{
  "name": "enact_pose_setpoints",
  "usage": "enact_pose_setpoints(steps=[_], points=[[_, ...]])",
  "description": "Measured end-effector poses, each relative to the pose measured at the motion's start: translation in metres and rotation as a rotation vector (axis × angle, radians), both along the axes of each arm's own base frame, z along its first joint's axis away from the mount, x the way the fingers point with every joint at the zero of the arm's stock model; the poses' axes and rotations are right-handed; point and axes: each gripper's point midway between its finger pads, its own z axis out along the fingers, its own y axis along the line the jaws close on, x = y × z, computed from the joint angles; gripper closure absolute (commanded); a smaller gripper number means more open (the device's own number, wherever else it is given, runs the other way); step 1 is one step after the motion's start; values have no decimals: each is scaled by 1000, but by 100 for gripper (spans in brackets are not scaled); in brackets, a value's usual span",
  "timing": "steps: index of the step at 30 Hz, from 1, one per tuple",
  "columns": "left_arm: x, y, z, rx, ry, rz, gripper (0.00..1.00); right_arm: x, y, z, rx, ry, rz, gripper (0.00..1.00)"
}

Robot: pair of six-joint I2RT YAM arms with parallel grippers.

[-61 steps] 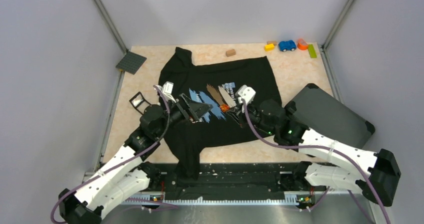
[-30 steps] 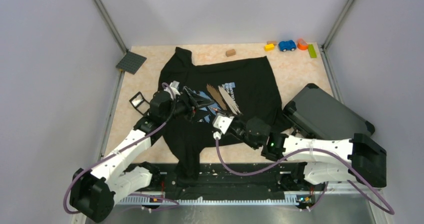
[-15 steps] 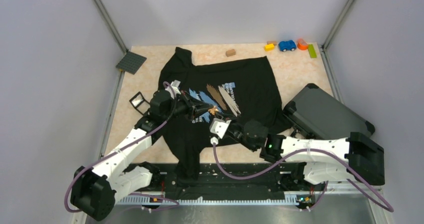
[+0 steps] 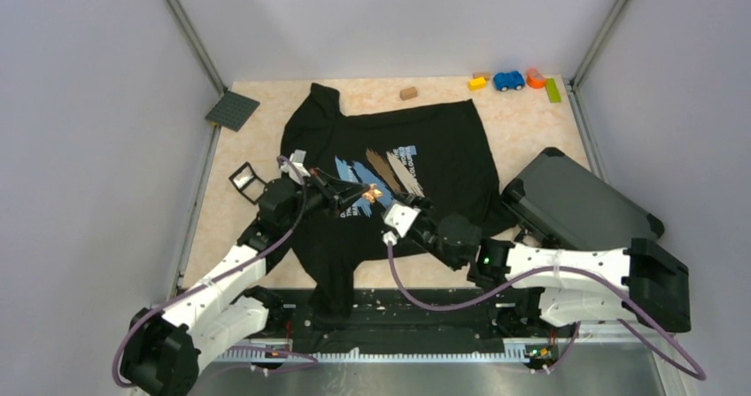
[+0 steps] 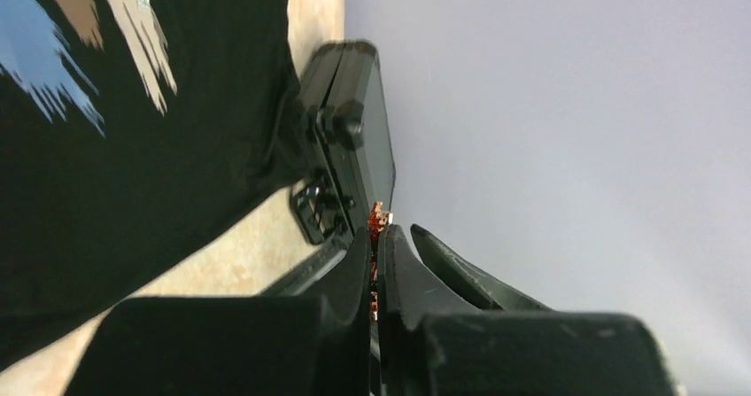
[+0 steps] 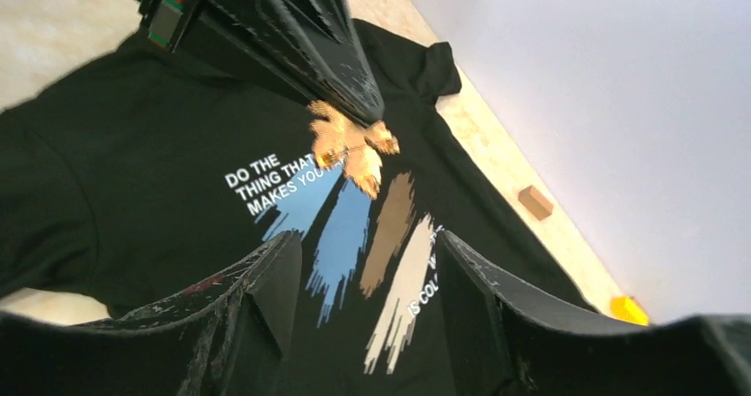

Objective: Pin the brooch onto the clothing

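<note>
Nearest to the bases, the right end effector (image 6: 365, 236) stands open, with a wide gap between its two fingers and nothing in it. It points away from the bases and to the left, over the lower part of the T-shirt (image 4: 447, 143).

Straight ahead of this gap, a little beyond the fingertips and not touching them, is the brooch (image 6: 352, 148). It is pinched at the very tip of the left end effector (image 5: 379, 229), which is closed on it, so that only a small orange part shows past the tips in the left wrist view. The left fingers come in from the left side, and their long axis points toward the right arm; the two end effectors almost face each other, with the brooch between them. The left one has the brooch, and the right one is the nearer free one.

Below and beyond the brooch lies the chest print, the blue and brown strokes beside the white text. I cannot tell whether the brooch touches the cloth or which way its pin points. I judge that the next move depends on this facing line.

Further away, the shirt lies spread flat on the surface (image 4: 531, 135).
</note>
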Motion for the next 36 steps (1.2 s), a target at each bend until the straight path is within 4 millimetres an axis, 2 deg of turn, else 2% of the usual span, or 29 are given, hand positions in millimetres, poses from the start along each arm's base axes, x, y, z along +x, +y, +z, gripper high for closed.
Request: enact_pose_setpoints(steps=[5, 10, 14, 17, 21, 26, 29, 33, 36], points=[[1, 17, 12, 3, -169, 93, 100, -1, -10, 9, 154, 155, -21, 41], [-7, 31, 35, -9, -350, 151, 100, 20, -24, 17, 394, 411, -68, 44], [-17, 42, 44, -28, -448, 186, 100, 35, -31, 30, 602, 594, -93, 44], [-22, 46, 49, -33, -500, 199, 100, 30, -20, 39, 688, 714, -44, 45], [-25, 48, 58, -43, -551, 205, 100, 15, 8, 47, 763, 877, 80, 47], [-27, 49, 64, -59, -583, 209, 100, 3, 33, 45, 795, 1019, 192, 51], [-27, 49, 62, -61, -586, 209, 100, -1, 41, 45, 796, 1067, 228, 51], [-29, 50, 58, -63, -587, 210, 100, -4, 44, 58, 817, 1067, 270, 51], [-29, 50, 58, -66, -591, 210, 100, -4, 45, 66, 826, 1062, 288, 55]])
